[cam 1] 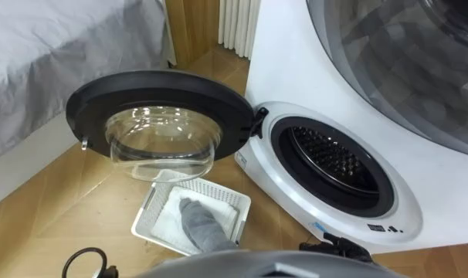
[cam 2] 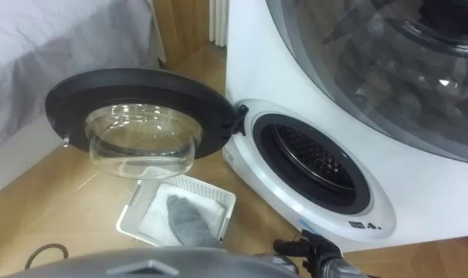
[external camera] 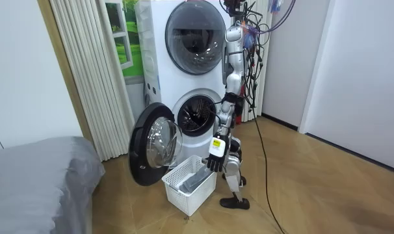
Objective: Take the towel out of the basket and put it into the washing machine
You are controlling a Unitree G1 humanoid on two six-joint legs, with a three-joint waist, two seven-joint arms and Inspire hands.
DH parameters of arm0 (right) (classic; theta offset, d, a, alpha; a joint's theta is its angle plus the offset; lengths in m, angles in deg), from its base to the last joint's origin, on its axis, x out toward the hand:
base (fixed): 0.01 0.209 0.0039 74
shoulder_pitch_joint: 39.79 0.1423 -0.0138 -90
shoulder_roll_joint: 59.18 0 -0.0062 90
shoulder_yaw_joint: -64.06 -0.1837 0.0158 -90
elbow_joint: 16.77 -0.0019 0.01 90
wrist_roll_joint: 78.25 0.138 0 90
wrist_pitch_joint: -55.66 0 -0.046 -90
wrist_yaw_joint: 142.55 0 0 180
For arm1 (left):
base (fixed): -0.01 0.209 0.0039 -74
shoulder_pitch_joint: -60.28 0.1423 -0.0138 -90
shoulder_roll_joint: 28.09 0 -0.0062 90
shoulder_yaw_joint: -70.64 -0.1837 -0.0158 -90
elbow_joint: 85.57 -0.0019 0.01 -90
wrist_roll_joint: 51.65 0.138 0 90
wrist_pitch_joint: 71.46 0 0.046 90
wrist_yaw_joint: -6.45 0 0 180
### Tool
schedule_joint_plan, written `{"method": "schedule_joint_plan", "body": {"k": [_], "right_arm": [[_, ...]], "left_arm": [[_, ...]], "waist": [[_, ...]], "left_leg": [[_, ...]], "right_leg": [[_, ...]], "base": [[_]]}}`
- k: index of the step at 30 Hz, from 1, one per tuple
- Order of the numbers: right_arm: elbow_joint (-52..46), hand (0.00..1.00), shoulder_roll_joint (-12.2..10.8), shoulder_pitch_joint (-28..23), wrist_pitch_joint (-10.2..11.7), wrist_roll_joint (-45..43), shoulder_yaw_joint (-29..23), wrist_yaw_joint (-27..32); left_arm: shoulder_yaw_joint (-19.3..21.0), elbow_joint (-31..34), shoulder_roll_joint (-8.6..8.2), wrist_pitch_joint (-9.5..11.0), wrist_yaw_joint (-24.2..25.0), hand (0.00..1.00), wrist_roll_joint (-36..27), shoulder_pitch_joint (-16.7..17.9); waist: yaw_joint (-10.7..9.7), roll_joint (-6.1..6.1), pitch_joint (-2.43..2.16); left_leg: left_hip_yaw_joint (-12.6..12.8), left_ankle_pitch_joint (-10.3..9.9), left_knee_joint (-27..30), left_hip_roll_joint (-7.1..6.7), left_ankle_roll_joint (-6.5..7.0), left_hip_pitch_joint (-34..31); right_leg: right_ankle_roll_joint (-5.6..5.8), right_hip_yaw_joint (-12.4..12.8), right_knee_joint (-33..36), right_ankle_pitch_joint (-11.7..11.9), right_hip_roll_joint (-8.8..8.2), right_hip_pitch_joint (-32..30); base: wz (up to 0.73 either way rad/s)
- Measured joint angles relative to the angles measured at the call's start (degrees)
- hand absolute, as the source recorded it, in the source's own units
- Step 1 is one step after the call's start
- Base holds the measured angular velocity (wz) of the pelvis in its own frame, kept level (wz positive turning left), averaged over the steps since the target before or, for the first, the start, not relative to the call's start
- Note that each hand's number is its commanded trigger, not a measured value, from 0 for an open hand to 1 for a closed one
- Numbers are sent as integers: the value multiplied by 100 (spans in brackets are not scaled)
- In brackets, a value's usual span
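Left eye view: the grey towel (cam 1: 201,224) lies inside the white laundry basket (cam 1: 144,212) on the wooden floor (cam 1: 56,201). The washing machine's open door (cam 1: 161,89) overhangs the basket's far edge, its glass bowl just above. The drum opening (cam 1: 330,158) lies to the right. My right hand (cam 1: 336,249) hangs before the washing machine (cam 1: 296,54), right of the basket, fingers loosely apart and off the towel.

Wood floor (external camera: 327,188), grey bed (external camera: 34,182) (rm view's left), white walls (external camera: 366,65).
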Motion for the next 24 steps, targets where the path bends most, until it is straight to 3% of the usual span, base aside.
{"method": "schedule_joint_plan", "body": {"k": [12, 15, 24], "right_arm": [[54, 0, 1, 40, 2, -9, -6, -67], [50, 0, 2, 42, 7, 59, 9, -69], [38, 0, 5, 136, 184, 282, 292, -90]], "left_arm": [[-23, -1, 5, 7, 208, 0, 6, -44], [-131, 1, 11, 18, 228, 0, 250, -109], [-226, 212, 19, 394, -8, 0, 424, -388]], "waist": [[-8, 21, 4], [-7, 36, 9], [-15, 50, -24]], "left_leg": [[-2, 0, 0, 0, 0, -5], [-17, 0, 1, 0, 0, -21], [-26, 2, 90, -1, 2, -436]], "right_leg": [[0, 8, 0, 0, 1, -3], [0, 8, -1, 0, 1, -11], [-18, 8, 24, 12, -9, -403]], "base": [[0], [0], [0]]}}
